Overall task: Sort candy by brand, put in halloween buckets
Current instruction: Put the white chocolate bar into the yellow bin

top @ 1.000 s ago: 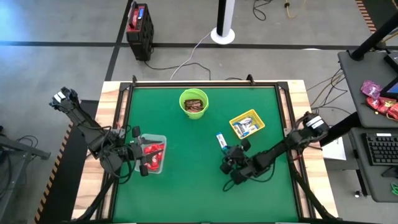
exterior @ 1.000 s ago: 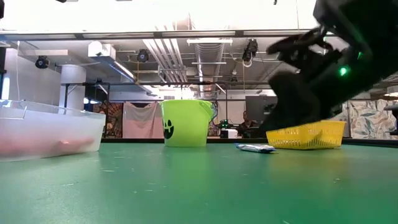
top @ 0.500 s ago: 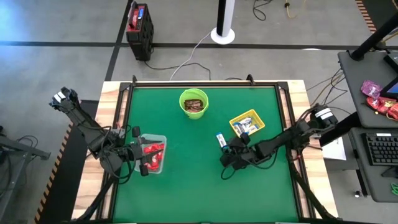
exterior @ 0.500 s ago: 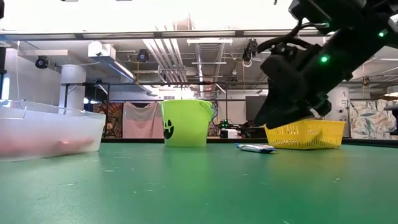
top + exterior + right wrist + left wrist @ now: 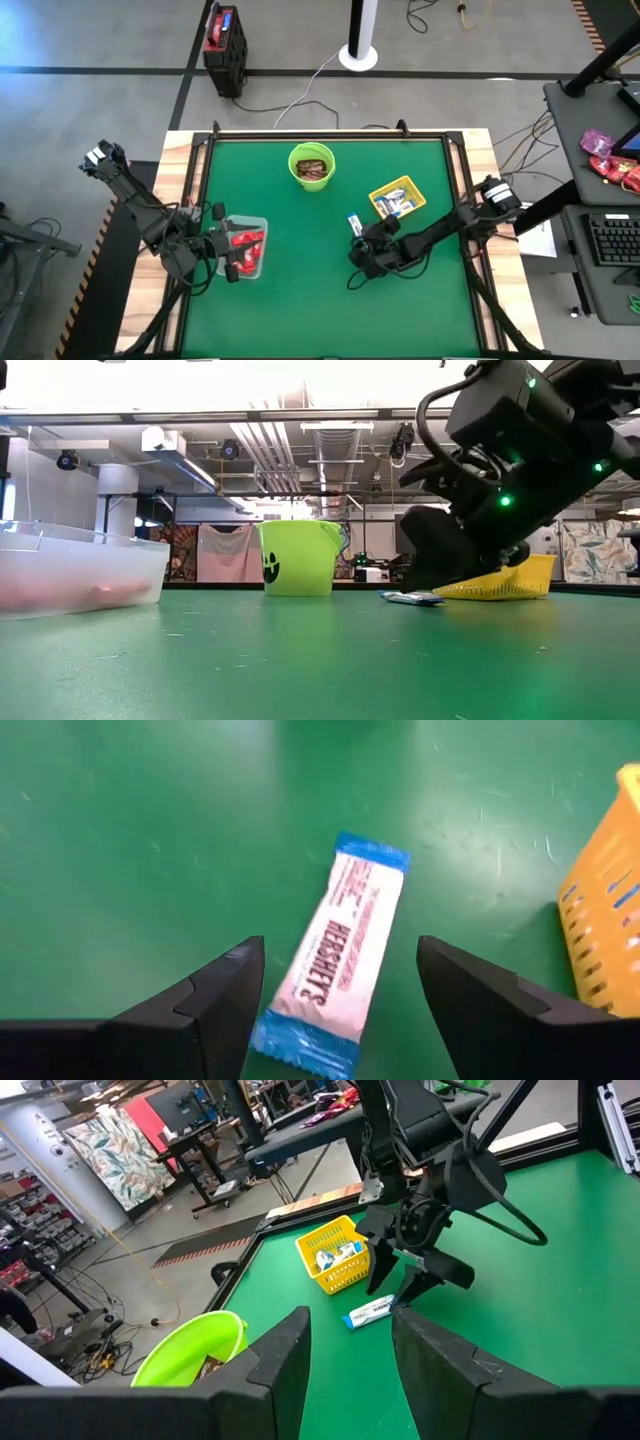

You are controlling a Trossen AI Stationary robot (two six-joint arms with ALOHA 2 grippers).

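Observation:
A blue-and-white candy bar (image 5: 335, 955) lies flat on the green table (image 5: 300, 300), just left of the yellow tray (image 5: 397, 198). My right gripper (image 5: 340, 948) hangs over it, open, one finger on each side of the bar and clear of it; the left wrist view shows it (image 5: 410, 1285) tipped down above the bar (image 5: 370, 1313). My left gripper (image 5: 232, 262) waits partly open at the clear tub (image 5: 250, 246), nothing between its fingers. Red candy fills the tub, brown candy the green bucket (image 5: 311, 165), blue-and-white candy the yellow tray.
The green bucket stands at the table's far middle, the yellow tray right of centre, the clear tub at the left. Bare green mat stretches along the near edge. A raised black frame (image 5: 330, 133) borders the table.
My right gripper has moved toward the table's far side and down, tipping its fingers over the blue-and-white bar. The bar has stayed where it was.

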